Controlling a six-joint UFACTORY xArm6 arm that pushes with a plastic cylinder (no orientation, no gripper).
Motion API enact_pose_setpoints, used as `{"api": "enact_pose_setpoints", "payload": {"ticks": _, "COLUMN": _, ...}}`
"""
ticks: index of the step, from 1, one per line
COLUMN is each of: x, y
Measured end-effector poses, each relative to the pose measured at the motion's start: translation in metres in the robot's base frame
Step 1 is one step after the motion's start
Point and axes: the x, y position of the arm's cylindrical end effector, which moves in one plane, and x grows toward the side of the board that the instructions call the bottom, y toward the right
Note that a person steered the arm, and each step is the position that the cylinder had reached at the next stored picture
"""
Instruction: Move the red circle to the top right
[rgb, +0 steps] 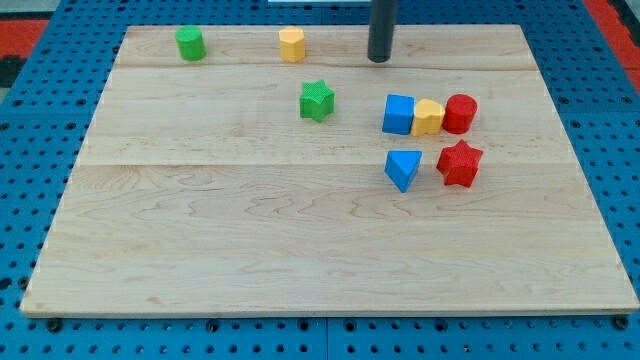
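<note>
The red circle (461, 113) lies at the right of the wooden board (250, 250), at the right end of a row, touching a yellow block (428, 117) that touches a blue cube (398, 114). My tip (378, 59) stands near the view's top, up and to the left of that row, apart from every block. A red star (460, 163) lies just below the red circle.
A blue triangular block (403, 168) lies left of the red star. A green star (317, 100) sits near the middle top. A yellow hexagon block (292, 44) and a green cylinder (190, 43) stand along the top edge at the left.
</note>
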Motion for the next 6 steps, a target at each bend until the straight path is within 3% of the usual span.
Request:
{"api": "enact_pose_setpoints", "payload": {"ticks": 1, "x": 0.011, "y": 0.009}}
{"api": "enact_pose_setpoints", "payload": {"ticks": 2, "x": 0.026, "y": 0.097}}
{"api": "enact_pose_setpoints", "payload": {"ticks": 3, "x": 0.079, "y": 0.184}}
{"api": "enact_pose_setpoints", "payload": {"ticks": 4, "x": 0.127, "y": 0.172}}
{"api": "enact_pose_setpoints", "payload": {"ticks": 6, "x": 0.137, "y": 0.11}}
